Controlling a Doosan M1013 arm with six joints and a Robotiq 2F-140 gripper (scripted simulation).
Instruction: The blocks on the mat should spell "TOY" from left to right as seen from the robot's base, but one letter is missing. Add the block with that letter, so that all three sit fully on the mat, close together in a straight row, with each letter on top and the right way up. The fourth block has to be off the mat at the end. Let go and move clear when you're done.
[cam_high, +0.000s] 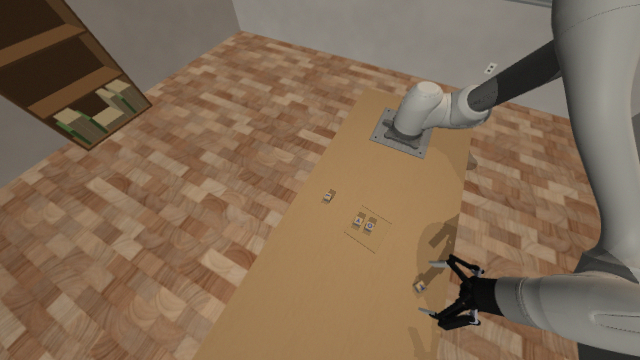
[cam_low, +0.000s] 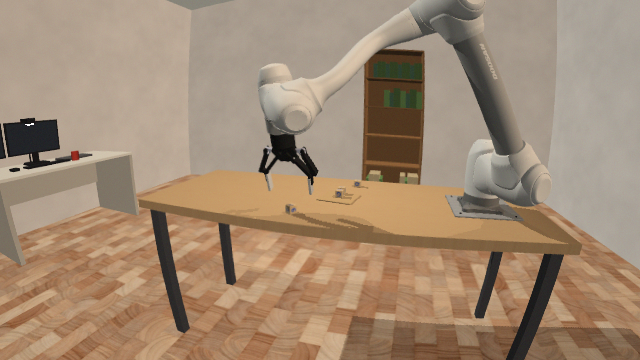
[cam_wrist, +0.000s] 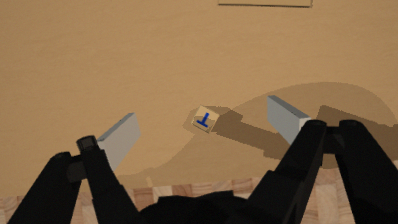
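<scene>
The tool (cam_wrist: 202, 129) hangs wide open and empty above the T block (cam_wrist: 205, 120) on the worktop (cam_wrist: 100, 60).

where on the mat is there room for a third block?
The two blocks sit together toward the mat's left, as the top view shows it. Its right part, toward the T block, looks bare. The open gripper hangs near that block.

Four letter blocks: two on the mat (cam_high: 381, 235), two off it.
</scene>
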